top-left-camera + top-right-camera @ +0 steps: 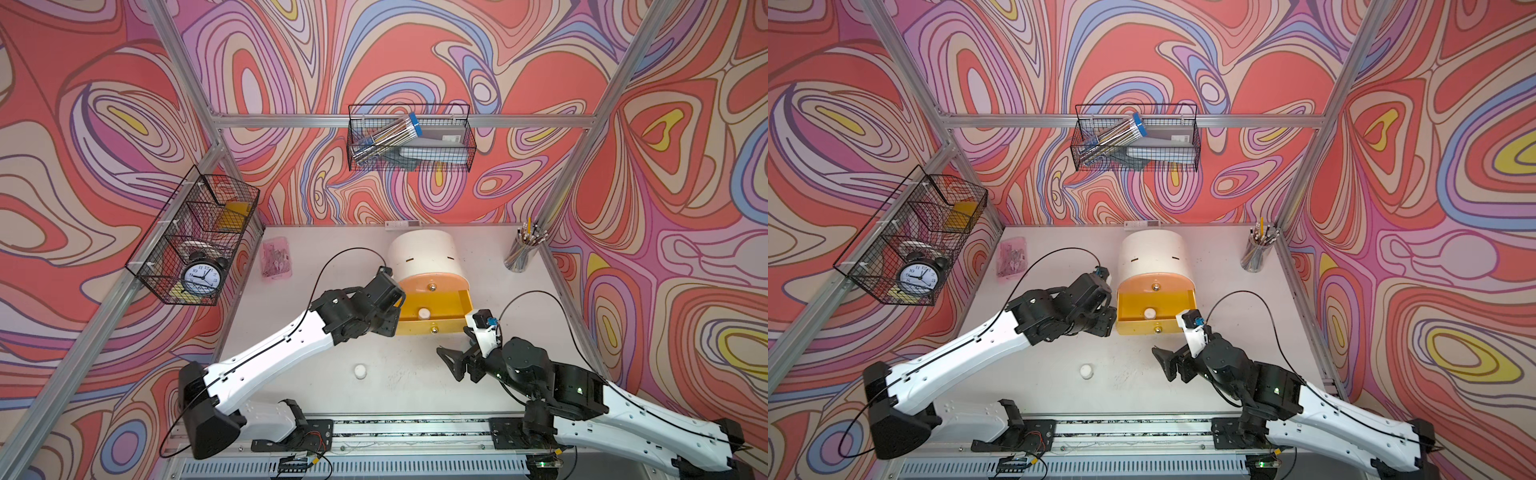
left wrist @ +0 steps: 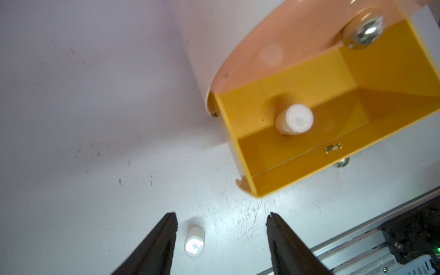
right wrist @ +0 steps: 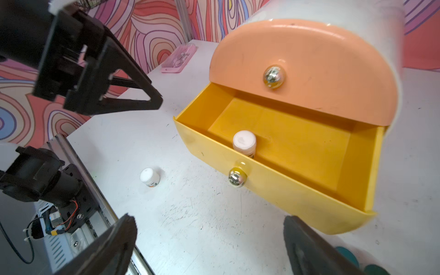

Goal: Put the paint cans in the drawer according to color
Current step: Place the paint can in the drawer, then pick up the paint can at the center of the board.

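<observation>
- both top views: cream chest (image 1: 424,249) at back-centre of table (image 1: 316,390), yellow drawer (image 1: 415,327) pulled out under shut peach front (image 1: 415,286)
- white-lid jar in drawer (image 1: 423,313) upright, near the drawer's front wall
- white-lid jar on table (image 1: 360,371) upright, well apart from chest, below the left arm
- left gripper (image 2: 221,216): jaws not readable in top views. Left wrist view shows them parted with nothing between, above the table beside the drawer's left side
- right gripper (image 3: 208,217): jaws spread wide, empty, above bare table in front of the drawer's right end
- right wrist view only: teal round tops (image 3: 346,253) at frame edge by its finger, partly hidden, cannot tell more. In top views the right arm covers that spot
- top views only: back wire basket (image 1: 409,166), side wire basket (image 1: 195,237), alarm clock (image 1: 202,276), pencil cup (image 1: 521,251)
- pink case (image 1: 276,259) shows in top and right wrist views, not left wrist
- counts: white-lid jars 2, teal tops 2 (partial), drawer fronts seen 2, gold knobs (image 3: 272,76) 2, baskets 2, clock 1, pencil cup 1, pink case 1
</observation>
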